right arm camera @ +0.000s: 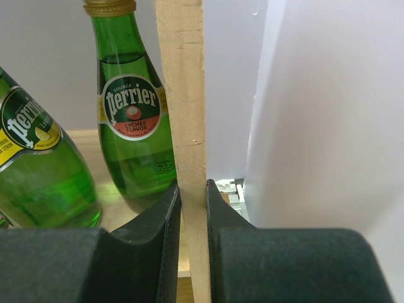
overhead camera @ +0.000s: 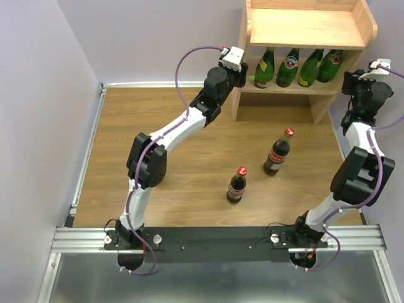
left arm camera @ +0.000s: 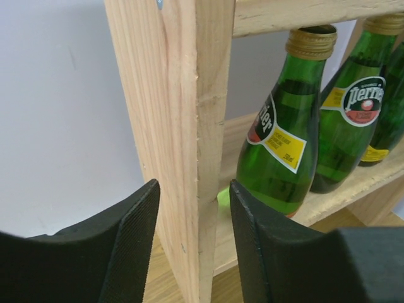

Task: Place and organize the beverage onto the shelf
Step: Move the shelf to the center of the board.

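Claws (left arm camera: 194,189) (right arm camera: 192,186) at shelf (overhead camera: 303,28); 4 green (overhead camera: 265,68) (overhead camera: 288,68) (overhead camera: 310,68) (overhead camera: 330,66), 2 cola (overhead camera: 237,185) (overhead camera: 278,154)

1. A brown wood-grain table (overhead camera: 177,126) filled the middle of the top view.
2. A light natural-wood shelf unit (overhead camera: 303,28) with two tiers and a raised rim stood on the table at the upper right of the frame.
3. Four green glass bottles (overhead camera: 288,68) with gold caps stood side by side on its lower tier.
4. A dark cola bottle (overhead camera: 278,154) with a red cap stood upright on the table, below the shelf unit and right of centre.
5. A second cola bottle (overhead camera: 237,185) stood lower and to the left, near the first but apart.
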### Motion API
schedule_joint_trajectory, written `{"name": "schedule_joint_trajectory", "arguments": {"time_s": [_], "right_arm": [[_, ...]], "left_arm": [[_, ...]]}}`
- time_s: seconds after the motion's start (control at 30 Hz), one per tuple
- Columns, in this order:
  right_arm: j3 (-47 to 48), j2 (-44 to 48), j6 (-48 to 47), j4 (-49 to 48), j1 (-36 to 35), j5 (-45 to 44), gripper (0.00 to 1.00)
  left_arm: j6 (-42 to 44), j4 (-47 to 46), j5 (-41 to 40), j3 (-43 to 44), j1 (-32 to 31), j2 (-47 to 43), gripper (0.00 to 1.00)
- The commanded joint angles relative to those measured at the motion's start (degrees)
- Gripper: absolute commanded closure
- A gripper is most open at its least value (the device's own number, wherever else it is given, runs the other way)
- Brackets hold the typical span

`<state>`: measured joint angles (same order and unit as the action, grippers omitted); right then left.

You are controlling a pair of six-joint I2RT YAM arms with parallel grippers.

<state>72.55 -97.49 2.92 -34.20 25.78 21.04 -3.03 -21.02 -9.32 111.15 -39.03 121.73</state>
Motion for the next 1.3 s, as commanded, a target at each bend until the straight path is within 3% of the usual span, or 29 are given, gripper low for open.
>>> {"name": "schedule_joint_trajectory", "arguments": {"time_s": [0.0, 0.2, 0.33, 0.53, 0.77, 1.27], "right_arm": [[-1.5, 1.3, 2.4, -0.5, -1.2, 0.8, 0.97], [-1.4, 1.4, 2.8, -0.8, -1.4, 0.5, 0.98], [-1.5, 1.6, 2.8, -1.0, -1.5, 0.8, 0.99], [-1.9, 1.9, 3.1, -1.3, -1.6, 0.8, 0.99], [-2.5, 2.7, 3.1, -1.8, -1.9, 0.9, 0.99], [-3.6, 4.7, 3.3, -1.8, -2.0, 1.4, 0.99]], "left_arm": [[0.3, -1.6, -3.5, 2.7, -0.2, 2.5, 0.45], [1.0, -1.6, -3.9, 5.4, -0.4, 4.7, 0.52], [1.3, -1.6, -3.2, 6.0, -0.6, 5.0, 0.7], [1.6, -1.9, -2.3, 5.5, -0.8, 4.3, 0.87], [1.7, -2.9, -2.2, 3.6, -0.9, 2.6, 0.93], [1.5, -5.5, -1.4, -0.8, -0.9, -1.6, 0.96]]}}
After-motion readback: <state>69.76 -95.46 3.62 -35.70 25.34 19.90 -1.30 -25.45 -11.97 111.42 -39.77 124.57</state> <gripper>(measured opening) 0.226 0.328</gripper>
